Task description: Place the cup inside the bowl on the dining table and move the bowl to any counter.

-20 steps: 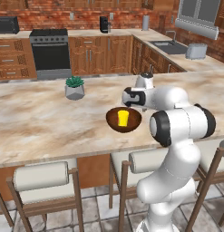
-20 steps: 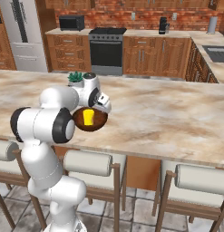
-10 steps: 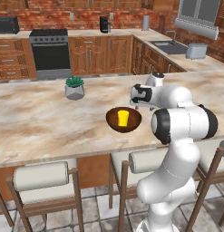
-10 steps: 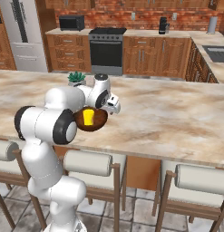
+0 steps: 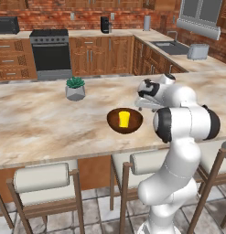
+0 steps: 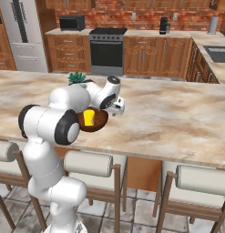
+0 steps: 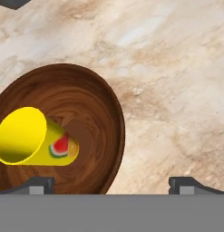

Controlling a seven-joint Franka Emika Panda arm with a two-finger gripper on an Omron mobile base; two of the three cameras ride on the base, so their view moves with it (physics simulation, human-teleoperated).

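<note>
Hand view footage showed the cup (image 7: pixel 29 138) already seated inside the bowl (image 7: pixel 93 113), standing upright with its red mark turned outward. The bowl was set on the dining table (image 5: pixel 36 123), near the front edge, with a grey plant pot (image 5: pixel 75 89) well apart behind it. The gripper (image 7: pixel 111 183) was held wide apart and empty, one tip over the bowl's interior and the other over bare marble, so the near rim was straddled. The step in hand was judged to be grasping the bowl for the carry to the counter (image 5: pixel 87 34). It would be done well if the wall was pinched squarely, clear of the cup, and the bowl was kept level when lifted, since a tilt could let the cup roll out.
</note>
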